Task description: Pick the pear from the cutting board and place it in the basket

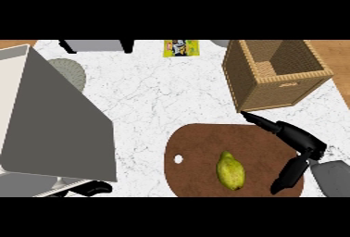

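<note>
Roughly lengthwise to our line of sight, the pear (230, 170) lies on its side on the brown cutting board (198, 143), about midway across it and near its front edge. Its long axis runs from near to far and leans a little left at the far end. The narrower end points away from us and the fuller end toward us.

Our right hand (301, 139) hangs over the board's right edge, to the right of the pear and apart from it, just in front of the wicker basket (273, 95). Its fingers (263, 122) are spread wide and hold nothing: one stretches up-left toward the basket's near corner, and the rest trail down over the board's right side. The grey forearm (331, 176) comes in from the lower right.

The pear is yellow-green with darker mottling.

Our left hand (96, 188) shows only as a black sliver at the lower left, over the white marbled desk (150, 102); we cannot tell how it is set.
</note>
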{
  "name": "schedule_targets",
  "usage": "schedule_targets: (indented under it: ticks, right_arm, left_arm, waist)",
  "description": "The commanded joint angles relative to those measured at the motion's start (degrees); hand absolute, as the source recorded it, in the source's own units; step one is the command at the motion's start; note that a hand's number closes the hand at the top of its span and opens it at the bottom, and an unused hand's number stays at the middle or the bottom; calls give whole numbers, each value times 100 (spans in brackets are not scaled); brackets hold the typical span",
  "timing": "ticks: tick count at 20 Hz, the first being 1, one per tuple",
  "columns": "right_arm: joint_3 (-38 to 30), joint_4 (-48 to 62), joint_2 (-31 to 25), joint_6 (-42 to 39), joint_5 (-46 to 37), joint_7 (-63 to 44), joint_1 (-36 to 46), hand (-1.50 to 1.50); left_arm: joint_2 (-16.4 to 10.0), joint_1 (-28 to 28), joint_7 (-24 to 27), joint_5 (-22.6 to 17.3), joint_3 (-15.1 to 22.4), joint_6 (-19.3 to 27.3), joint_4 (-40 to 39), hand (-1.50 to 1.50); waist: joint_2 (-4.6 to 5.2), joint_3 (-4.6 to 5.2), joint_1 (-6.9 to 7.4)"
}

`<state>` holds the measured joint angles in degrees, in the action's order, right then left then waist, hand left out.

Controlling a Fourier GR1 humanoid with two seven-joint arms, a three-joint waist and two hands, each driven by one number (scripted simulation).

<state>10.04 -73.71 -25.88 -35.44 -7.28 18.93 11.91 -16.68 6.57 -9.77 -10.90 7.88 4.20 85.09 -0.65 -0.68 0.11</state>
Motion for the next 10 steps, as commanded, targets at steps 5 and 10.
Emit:
schedule_targets:
  ticks: [5, 10]
  right_arm:
    - [276, -54, 378, 218, -408, -251, 38, -150]
    - [524, -80, 342, 194, -796, -243, -19, -150]
  left_arm:
    - [-89, 156, -400, 6, -170, -6, -468, 0]
    - [-17, 39, -567, 120, -136, 124, -367, 0]
  waist:
    - [76, 67, 23]
    - [67, 67, -2]
